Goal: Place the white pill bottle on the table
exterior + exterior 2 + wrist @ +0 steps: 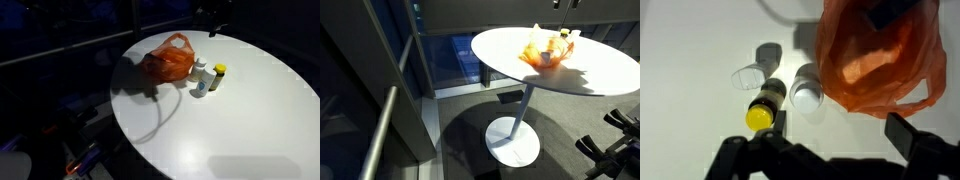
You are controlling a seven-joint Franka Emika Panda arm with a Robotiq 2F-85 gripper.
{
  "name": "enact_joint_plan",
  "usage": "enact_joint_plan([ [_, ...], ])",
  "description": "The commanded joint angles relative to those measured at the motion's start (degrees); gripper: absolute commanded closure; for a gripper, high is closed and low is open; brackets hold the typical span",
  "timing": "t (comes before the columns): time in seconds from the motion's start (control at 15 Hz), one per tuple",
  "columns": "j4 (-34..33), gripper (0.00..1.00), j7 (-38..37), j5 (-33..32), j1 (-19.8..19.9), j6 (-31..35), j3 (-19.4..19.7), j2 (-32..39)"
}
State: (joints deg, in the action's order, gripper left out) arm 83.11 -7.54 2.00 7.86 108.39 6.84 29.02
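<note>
The white pill bottle stands upright on the round white table, between the orange plastic bag and a yellow-capped bottle. In an exterior view the white pill bottle stands just right of the bag. My gripper is open and empty, hovering above the table. In the wrist view its fingers frame the bare spot in front of the bag, and the yellow-capped bottle lies just beyond the left finger. The gripper shows at the top edge in an exterior view.
A second white bottle stands beside the yellow-capped bottle. The table stands on a single pedestal with a round base. The surroundings are dark, and a railing runs beside the table.
</note>
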Motion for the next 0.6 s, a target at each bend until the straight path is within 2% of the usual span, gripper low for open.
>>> enact_joint_plan([
  [0.0, 6.5, 0.0, -3.0, -3.6, -1.9, -3.7, 1.1, -6.3],
  [0.53, 23.4, 0.0, -0.9, -7.4, -2.5, -6.0, 0.4, -19.5],
])
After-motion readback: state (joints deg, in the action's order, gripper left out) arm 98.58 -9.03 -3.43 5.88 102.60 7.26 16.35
